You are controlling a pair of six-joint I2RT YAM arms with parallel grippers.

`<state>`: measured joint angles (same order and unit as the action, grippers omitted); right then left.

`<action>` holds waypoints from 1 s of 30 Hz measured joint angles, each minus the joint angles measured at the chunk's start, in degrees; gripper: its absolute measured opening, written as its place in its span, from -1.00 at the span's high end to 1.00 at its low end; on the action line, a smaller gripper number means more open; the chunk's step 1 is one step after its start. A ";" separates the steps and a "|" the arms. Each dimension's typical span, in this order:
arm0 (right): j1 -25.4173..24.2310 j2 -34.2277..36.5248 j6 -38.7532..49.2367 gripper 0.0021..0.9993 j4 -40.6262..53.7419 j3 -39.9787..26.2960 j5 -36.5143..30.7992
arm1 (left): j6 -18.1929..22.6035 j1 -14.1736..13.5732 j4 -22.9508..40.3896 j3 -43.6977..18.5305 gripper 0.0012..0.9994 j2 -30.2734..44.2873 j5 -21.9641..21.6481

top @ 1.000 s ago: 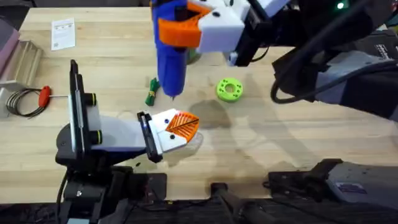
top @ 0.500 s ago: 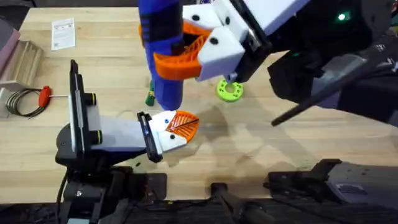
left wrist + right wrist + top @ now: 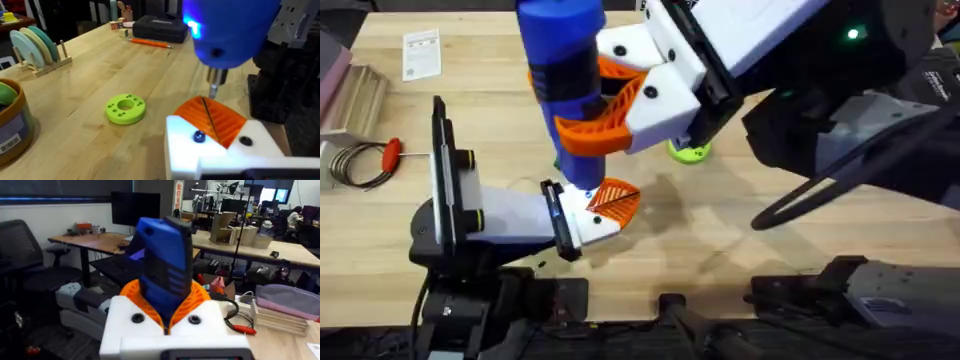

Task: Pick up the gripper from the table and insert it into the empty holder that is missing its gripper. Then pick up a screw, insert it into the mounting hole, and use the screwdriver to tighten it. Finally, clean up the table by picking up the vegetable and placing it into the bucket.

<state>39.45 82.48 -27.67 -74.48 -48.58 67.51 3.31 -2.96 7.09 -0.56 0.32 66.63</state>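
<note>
In the overhead view, the right gripper (image 3: 595, 105) is closed around the blue screwdriver (image 3: 560, 40), its orange ribbed pads clamped against the barrel from both sides. The screwdriver stands nearly upright, tip down, over the end of the left arm (image 3: 470, 205), which lies low across the bench (image 3: 800, 220). At that end the white holder (image 3: 582, 222) carries the orange finger piece (image 3: 616, 200), seated on top of it. The screwdriver's lower end hides the spot where its tip meets the holder. A green disc (image 3: 694, 151) peeks out just beyond the right gripper. Far to the left lie a red-handled screwdriver (image 3: 392, 152) and a paper card (image 3: 422, 52).

From the left wrist, the screwdriver (image 3: 225, 30) hangs directly over the orange finger piece (image 3: 215, 117), its metal tip (image 3: 215, 85) at or just above the ribbed surface; contact cannot be judged. The holder (image 3: 185, 150) shows a blue screw head (image 3: 199, 136) and a dark hole (image 3: 245, 141) on its face. Whether the left gripper (image 3: 220, 135) is open or closed cannot be told. The green disc (image 3: 125, 108) lies flat nearby, and the bucket (image 3: 12, 125) stands at the edge of the view, well apart from the holder.

From the right wrist, the screwdriver (image 3: 165, 270) sits wedged between the orange pads (image 3: 132, 294) of the right gripper (image 3: 166, 316).
</note>
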 joint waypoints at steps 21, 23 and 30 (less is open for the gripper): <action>0.67 0.00 6.74 0.96 6.78 0.00 -0.20 | 0.00 0.00 0.00 0.00 0.98 0.00 0.00; 0.67 0.00 6.74 0.96 6.80 0.00 -0.20 | -0.01 0.00 0.00 0.00 0.98 0.00 0.00; 1.67 0.00 6.74 0.96 6.87 0.00 -0.37 | -0.02 0.00 0.00 0.00 0.98 0.00 0.00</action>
<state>41.12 82.48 -20.93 -67.61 -48.58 67.13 3.29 -2.96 7.09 -0.56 0.32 66.63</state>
